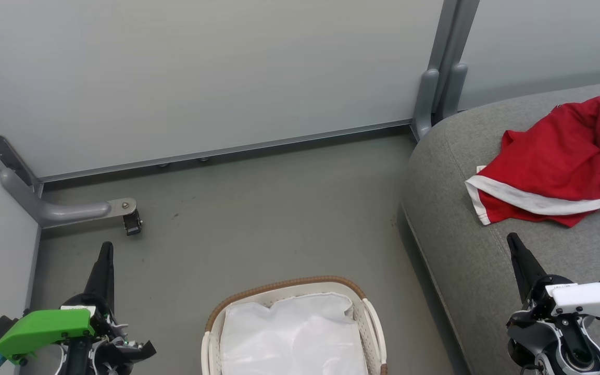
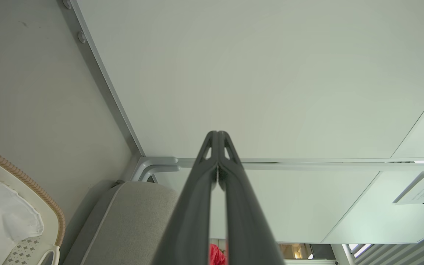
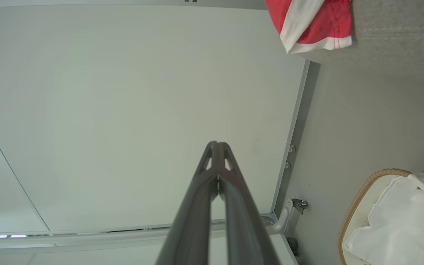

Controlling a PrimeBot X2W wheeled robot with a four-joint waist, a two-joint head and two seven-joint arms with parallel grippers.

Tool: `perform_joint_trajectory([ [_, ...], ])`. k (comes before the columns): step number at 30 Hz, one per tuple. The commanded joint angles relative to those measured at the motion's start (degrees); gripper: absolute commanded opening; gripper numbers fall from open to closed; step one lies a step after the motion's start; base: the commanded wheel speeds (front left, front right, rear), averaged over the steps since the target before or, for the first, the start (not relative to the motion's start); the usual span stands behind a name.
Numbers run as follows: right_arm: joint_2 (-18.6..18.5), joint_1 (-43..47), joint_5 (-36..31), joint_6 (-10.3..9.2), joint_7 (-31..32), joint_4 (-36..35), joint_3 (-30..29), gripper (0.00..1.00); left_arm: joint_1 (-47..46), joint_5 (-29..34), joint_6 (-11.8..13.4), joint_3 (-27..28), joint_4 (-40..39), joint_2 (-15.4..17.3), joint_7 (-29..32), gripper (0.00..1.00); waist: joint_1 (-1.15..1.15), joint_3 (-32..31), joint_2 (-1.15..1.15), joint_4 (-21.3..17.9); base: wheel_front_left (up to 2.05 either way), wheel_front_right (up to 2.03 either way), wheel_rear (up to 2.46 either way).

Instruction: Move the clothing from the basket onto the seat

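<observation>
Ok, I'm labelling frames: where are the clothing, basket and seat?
clothing (image 1: 550, 166): head view, middle of red fabric.
basket (image 1: 284, 282): head view, brown woven rim.
seat (image 1: 466, 260): head view, bare grey cushion.

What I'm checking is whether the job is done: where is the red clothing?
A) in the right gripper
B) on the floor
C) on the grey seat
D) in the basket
C: the red clothing lies on the grey seat, the basket shows just its white liner, and the left gripper and right gripper are shut on nothing.
</observation>
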Motion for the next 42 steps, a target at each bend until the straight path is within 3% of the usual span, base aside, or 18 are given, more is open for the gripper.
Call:
perform_joint_trajectory([
  [1,-0.34,0.52,0.21,0.0,0.2,-0.16,-0.1,0.0,-0.63,0.23,-0.02,0.25,-0.09,0.07,0.01,0.0,0.0,0.0,0.0,0.0,0.0,0.0,0.0],
  [42,-0.34,0.53,0.21,0.0,0.19,-0.16,-0.09,0.0,-0.66,0.36,-0.02,0.36,-0.09,-0.04,0.17,0.0,0.0,0.0,0.0,0.0,0.0,0.0,0.0],
])
